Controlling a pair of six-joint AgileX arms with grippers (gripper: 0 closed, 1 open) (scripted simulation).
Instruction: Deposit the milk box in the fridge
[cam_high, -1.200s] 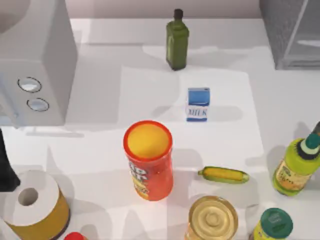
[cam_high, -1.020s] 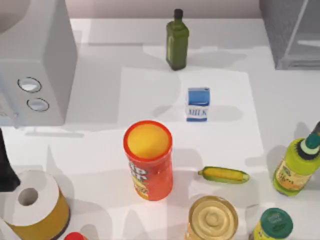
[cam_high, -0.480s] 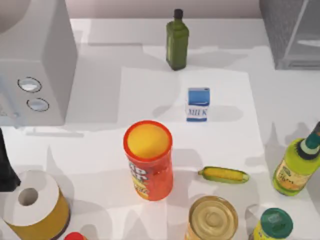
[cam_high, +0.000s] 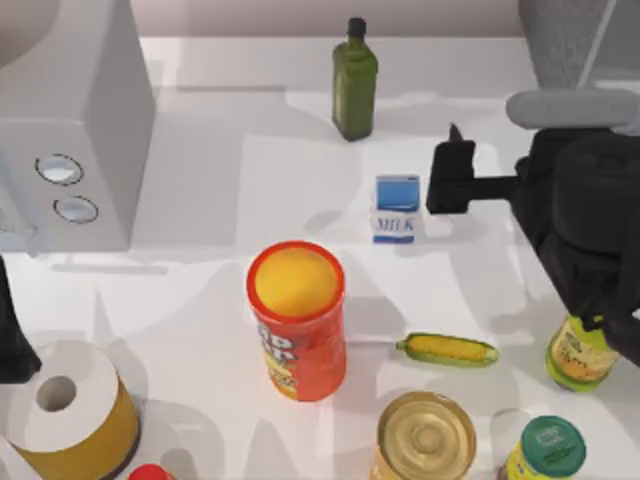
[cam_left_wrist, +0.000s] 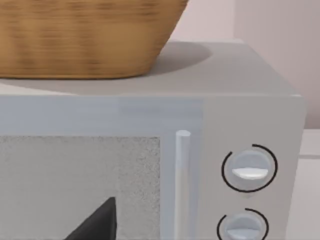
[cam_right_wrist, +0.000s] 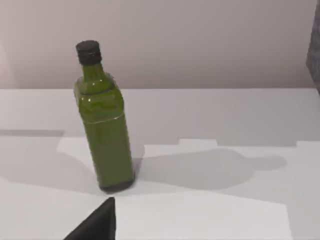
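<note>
Right gripper (cam_high: 450, 178), finger state unclear, beside upright blue-topped, white-bottomed milk box (cam_high: 396, 209).

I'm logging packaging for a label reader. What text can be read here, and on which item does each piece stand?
"MILK": blue letters on the milk box, white lower half.
Red can: large white lettering on its side, cut off by the angle, not readable.
Yellow-green bottle: label print too small to read.
</note>
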